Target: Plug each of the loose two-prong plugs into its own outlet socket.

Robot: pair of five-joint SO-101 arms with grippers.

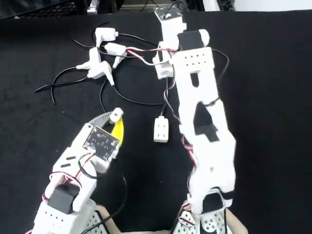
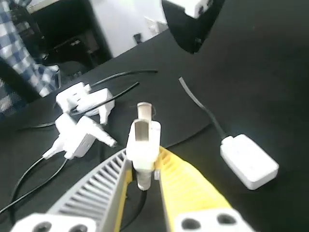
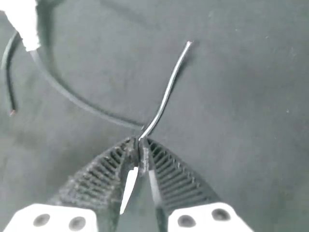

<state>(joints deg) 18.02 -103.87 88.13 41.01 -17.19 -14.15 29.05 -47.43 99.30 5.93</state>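
A black table [image 1: 273,97] is seen from above, with two white robot arms reaching over it.

The left arm [image 1: 68,190] sits at the near side. The left gripper [image 2: 143,155] clamps a white plug [image 2: 143,137] between its grey finger and its yellow finger. The plug's body is pinched on both sides right at the fingertips. Its two prongs point out past the tips, away from the arm.

The white socket [image 1: 161,129] lies flat on the table near the left gripper, off to one side of it and between the two arms. It does not touch the plug. In the left wrist view it sits to the side of the prongs, not in line with them. A black lead runs away from it.

The loose plugs [image 1: 100,58], all white, lie in a tangle of black leads on the far part of the table, beyond the left gripper and well apart from it.

The right arm [image 1: 204,122] stretches across the table toward its far edge. The right gripper [image 3: 140,141] is closed on nothing, above a thin black cord [image 3: 166,92]. The cord lies on the table below the fingertips, and its bare end is free beyond them. A stray plug [image 3: 25,24], also white, lies off to one side, apart from that gripper.
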